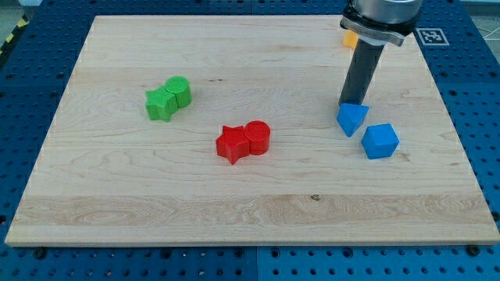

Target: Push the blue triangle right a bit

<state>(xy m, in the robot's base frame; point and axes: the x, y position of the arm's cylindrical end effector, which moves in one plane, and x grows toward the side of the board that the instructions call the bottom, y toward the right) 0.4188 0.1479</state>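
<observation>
The blue triangle [351,119] lies on the wooden board [234,203] at the view's right. My tip [351,104] stands at the triangle's top edge, touching or nearly touching it from the view's top side. A blue cube [380,141] lies just to the lower right of the triangle, a small gap apart.
A red star [231,144] and a red cylinder [258,137] touch each other mid-board. A green star [161,103] and a green cylinder [180,90] touch at the left. An orange block [349,37] shows partly behind the arm at the top right.
</observation>
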